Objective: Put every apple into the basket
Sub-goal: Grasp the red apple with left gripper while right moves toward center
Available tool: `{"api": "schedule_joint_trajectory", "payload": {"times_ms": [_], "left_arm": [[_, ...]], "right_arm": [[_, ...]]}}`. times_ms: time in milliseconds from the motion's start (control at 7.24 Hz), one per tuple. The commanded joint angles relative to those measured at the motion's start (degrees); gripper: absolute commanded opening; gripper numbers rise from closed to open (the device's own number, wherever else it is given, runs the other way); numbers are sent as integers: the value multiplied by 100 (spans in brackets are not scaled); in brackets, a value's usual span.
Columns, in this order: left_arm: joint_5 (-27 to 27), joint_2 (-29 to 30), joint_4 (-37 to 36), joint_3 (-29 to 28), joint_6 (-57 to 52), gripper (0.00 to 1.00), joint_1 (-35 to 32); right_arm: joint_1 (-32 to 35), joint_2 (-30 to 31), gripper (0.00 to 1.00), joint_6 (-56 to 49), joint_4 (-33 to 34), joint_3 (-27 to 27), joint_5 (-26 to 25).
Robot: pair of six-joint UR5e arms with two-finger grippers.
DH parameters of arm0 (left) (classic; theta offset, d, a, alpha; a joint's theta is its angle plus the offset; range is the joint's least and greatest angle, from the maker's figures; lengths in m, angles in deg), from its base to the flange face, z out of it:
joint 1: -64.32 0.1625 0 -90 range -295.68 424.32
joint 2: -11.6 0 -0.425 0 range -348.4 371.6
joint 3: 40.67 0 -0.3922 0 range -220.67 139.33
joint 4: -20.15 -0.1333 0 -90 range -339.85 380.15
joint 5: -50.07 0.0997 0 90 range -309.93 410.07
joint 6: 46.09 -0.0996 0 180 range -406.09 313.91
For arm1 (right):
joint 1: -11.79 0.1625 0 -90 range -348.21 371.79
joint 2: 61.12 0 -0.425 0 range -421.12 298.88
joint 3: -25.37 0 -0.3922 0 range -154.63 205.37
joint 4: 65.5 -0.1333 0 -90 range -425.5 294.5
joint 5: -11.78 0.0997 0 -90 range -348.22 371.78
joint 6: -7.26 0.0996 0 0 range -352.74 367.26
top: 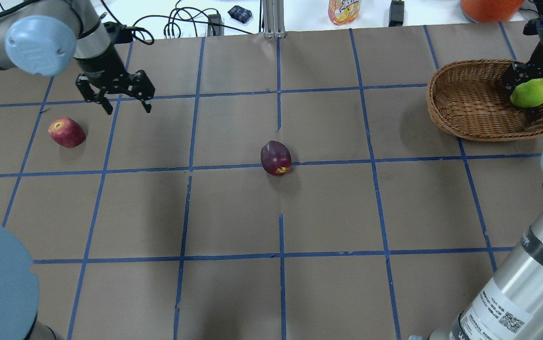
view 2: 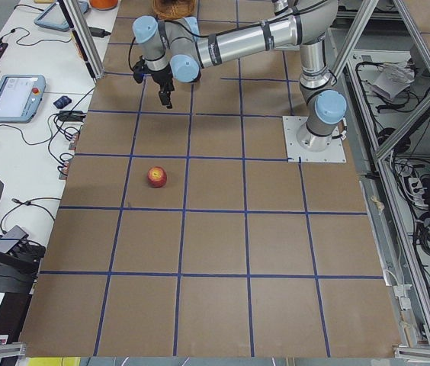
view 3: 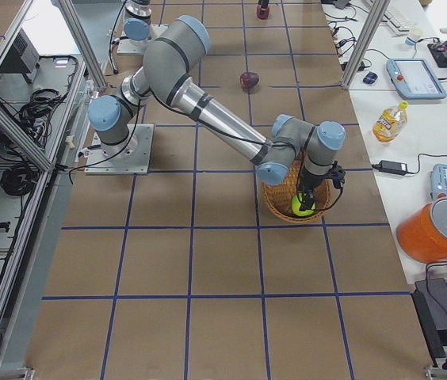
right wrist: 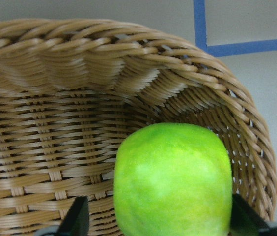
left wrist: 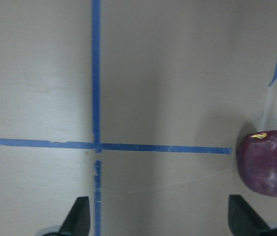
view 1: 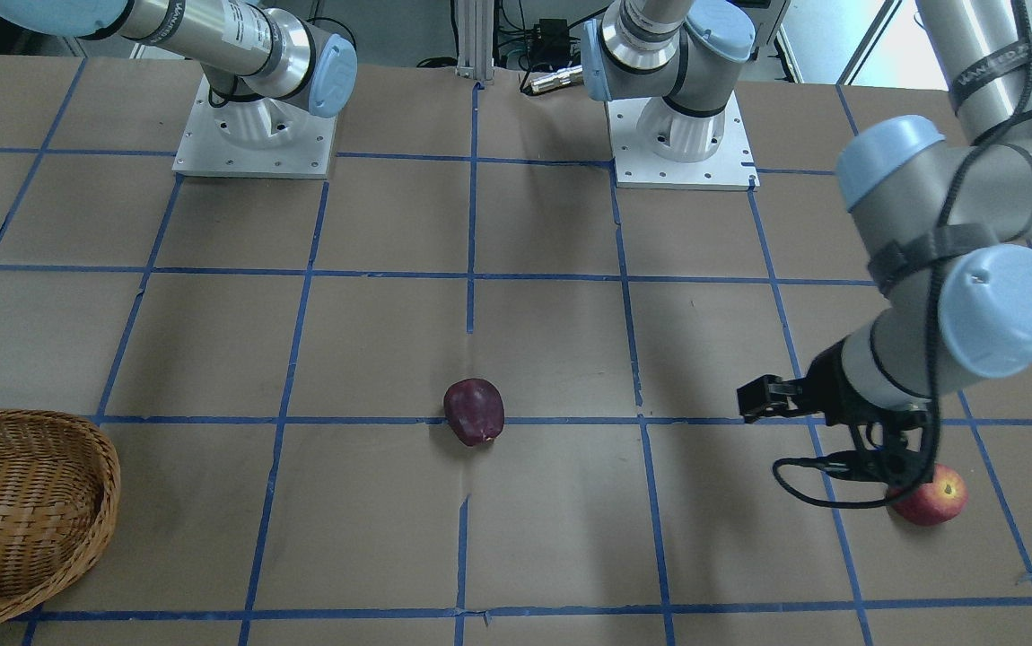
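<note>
Green apple (right wrist: 173,179) is lying low in frame inside the basket (right wrist: 79,34), my right pincer (right wrist: 156,219) gaping wide around it, gripping nothing, so I'm judging a straight lift safest; my left pincer (top: 128,109) is hovering open, empty, upper left, near the red apple (top: 66,132).

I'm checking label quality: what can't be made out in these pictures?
Green apple: whether it touches the basket floor; right wrist view's lower edge cuts it off.
Basket: front view, cut by the left edge.
Red apple: front view, partly behind left gripper.
</note>
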Motion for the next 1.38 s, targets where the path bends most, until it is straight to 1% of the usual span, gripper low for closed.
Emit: {"api": "schedule_joint_trajectory", "payload": {"times_ms": [0, 138, 276, 414, 552, 691, 829, 967, 1105, 1243], "left_arm": [[133, 264, -690, 5, -1711, 100, 1051], [124, 544, -1505, 83, -2336, 100, 1333], [107, 790, -1731, 128, -2490, 100, 1597], [124, 1045, -1768, 59, -2718, 100, 1704], [133, 1213, -1777, 6, -2720, 100, 1714], [124, 1354, -1968, -4, -2720, 100, 1714], [90, 1433, -1988, -12, -2694, 100, 1723], [46, 1460, -1979, -13, -2676, 100, 1723], [45, 1469, -1979, -4, -2676, 96, 1723], [37, 1469, -1988, -12, -2676, 72, 1723]], "right_arm": [[44, 360, 100, -3, -834, 104, 44], [201, 885, 100, -3, -1590, 52, 167], [420, 1134, 100, 32, -2128, 52, 551], [735, 1371, 100, 580, -2273, 26, 755], [1234, 1495, 100, 1299, -2379, 8, 783], [1788, 1531, 100, 2046, -2423, -1, 792], [2307, 1532, 100, 2863, -2424, -10, 922], [2790, 1497, 100, 3410, -2363, -18, 1176], [3239, 1444, 100, 3607, -2345, -140, 1361], [3635, 1348, 100, 3609, -2144, -385, 1502]]}}
